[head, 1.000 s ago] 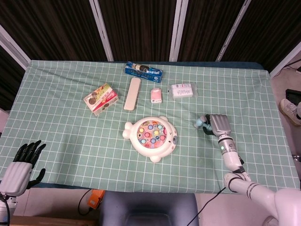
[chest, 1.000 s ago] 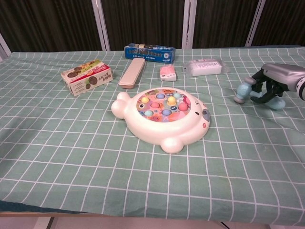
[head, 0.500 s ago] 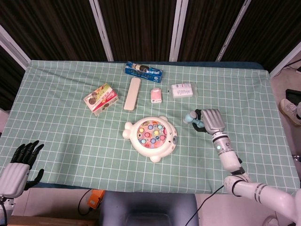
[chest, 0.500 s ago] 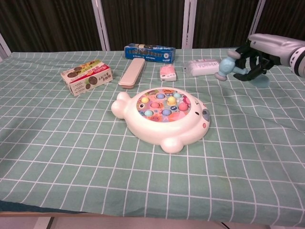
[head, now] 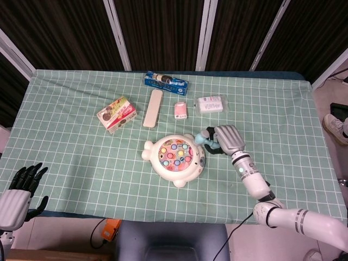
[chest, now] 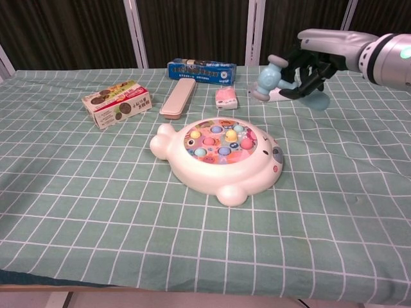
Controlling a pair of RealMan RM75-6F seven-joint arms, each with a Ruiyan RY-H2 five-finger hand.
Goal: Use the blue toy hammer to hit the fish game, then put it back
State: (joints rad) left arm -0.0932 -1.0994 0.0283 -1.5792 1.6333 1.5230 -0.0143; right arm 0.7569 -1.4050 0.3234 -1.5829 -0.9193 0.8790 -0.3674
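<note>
The blue toy hammer is in the air, gripped by the right hand, whose fingers are wrapped around its handle. In the chest view its pale blue head hangs clear of the cloth, above and to the right of the fish game; in the head view the hammer head sits just at the toy's upper right edge (whether it touches the toy I cannot tell from above).

The fish game is a white fish-shaped toy with coloured pieces in its round middle, lying flat near the centre of the green checked tablecloth.

Behind it, in a loose row, lie a small pink packet, a long beige case, a blue box and a white packet, which the hammer and hand partly hide in the chest view. A colourful snack box stands further left.

The left hand hangs well apart from all this, off the table's near left corner, holding nothing, its dark fingers slightly spread.
</note>
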